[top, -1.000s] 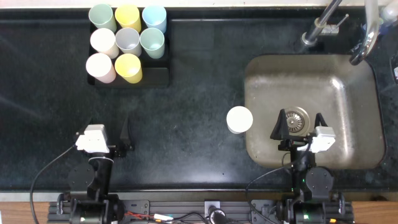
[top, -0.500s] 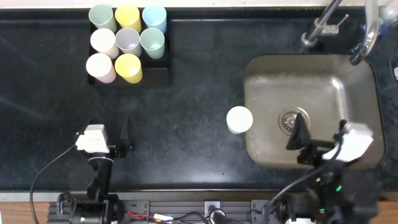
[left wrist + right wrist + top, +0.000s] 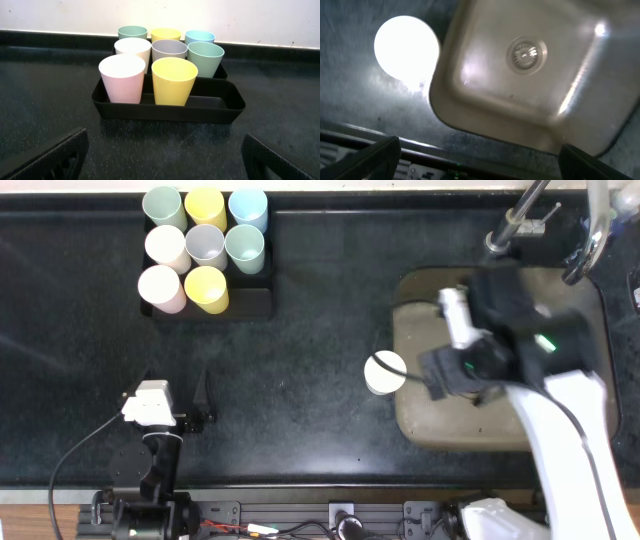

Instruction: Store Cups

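Beside the sink [image 3: 570, 300] rim stands the cup [image 3: 385, 372], axis vertical, just left of the lifted right gripper [image 3: 480, 159], jaws spread. Left gripper [image 3: 160, 155], also spread, sits well apart.

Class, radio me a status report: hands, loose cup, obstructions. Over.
Left hand open, parked. Right hand open above sink rim. White cup on counter beside sink. Tray holds eight cups.

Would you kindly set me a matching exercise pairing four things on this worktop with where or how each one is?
1. lone white plastic cup
2. black plastic tray
3. round metal drain
4. left gripper

A. open, facing the tray
B. on the dark counter beside the steel sink
C. holds eight cups, one corner free
D. in the sink's floor

Pairs: 1-B, 2-C, 3-D, 4-A.
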`<control>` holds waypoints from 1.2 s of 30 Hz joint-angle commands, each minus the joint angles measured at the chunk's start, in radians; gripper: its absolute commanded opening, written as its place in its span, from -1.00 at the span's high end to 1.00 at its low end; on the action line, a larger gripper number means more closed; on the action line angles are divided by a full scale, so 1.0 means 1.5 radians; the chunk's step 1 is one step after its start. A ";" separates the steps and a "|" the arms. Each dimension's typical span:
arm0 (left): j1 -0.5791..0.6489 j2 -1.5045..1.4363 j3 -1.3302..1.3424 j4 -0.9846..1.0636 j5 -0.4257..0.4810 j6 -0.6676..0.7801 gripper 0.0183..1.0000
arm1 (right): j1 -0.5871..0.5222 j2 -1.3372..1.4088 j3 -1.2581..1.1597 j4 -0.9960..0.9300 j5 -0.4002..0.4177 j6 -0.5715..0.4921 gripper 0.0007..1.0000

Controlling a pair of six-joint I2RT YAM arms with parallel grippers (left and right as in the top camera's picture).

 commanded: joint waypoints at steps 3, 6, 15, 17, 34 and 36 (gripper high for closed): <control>0.004 -0.007 0.001 -0.005 0.009 0.014 -1.00 | 0.016 0.093 0.016 0.022 -0.081 -0.090 -0.99; 0.004 -0.007 0.001 -0.006 0.009 0.014 -1.00 | 0.009 0.123 0.015 0.025 -0.115 -0.118 -1.00; 0.004 -0.007 0.001 -0.005 0.009 0.014 -1.00 | -0.022 0.173 -0.008 0.091 -0.137 -0.127 -0.99; 0.004 -0.007 0.001 -0.005 0.009 0.014 -1.00 | -0.022 0.191 -0.010 0.092 -0.137 -0.135 -1.00; 0.004 -0.007 0.001 -0.006 0.009 0.014 -1.00 | 0.009 0.264 -0.018 0.105 -0.088 -0.151 -0.99; 0.004 -0.007 0.001 -0.006 0.009 0.014 -1.00 | 0.009 0.264 -0.028 0.106 -0.088 -0.165 -1.00</control>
